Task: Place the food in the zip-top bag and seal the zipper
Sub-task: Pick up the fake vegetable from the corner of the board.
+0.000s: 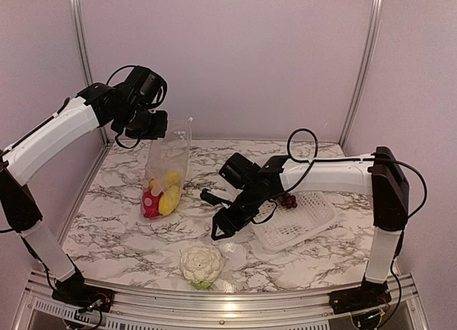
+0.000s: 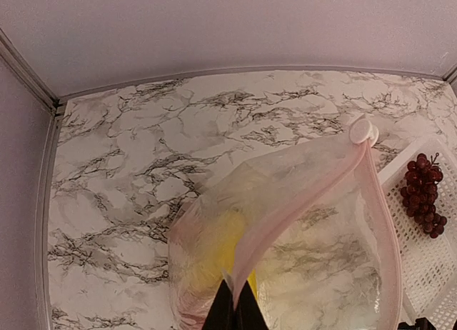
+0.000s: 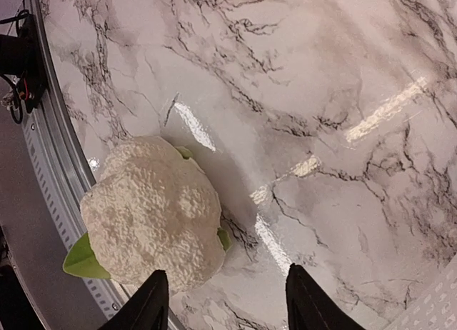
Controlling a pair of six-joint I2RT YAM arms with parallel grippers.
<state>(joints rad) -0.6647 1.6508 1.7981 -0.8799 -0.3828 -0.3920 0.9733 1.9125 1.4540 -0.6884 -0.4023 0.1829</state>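
Reaches up and across from the left edge with the left arm, elbow high, left gripper (image 1: 153,126) above the far-left part of the desk and pinched tight on the zipper (image 2: 307,192) of the zip-top bag (image 1: 171,155), with yellow pieces (image 1: 170,194) and a red white-spotted item (image 1: 150,206) at its bottom. Stretches low toward the desk's middle with the right arm, wrist angled down, right gripper (image 3: 225,273) spread apart close by the white cauliflower (image 3: 150,226) at the near edge, with the grape bunch (image 1: 288,199) lying in the white basket (image 1: 303,219) toward the right edge.

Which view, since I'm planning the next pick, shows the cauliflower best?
Right wrist: the cauliflower is large and close, bumpy top and green leaves clear. Top external shows it small and distant; left wrist misses it.
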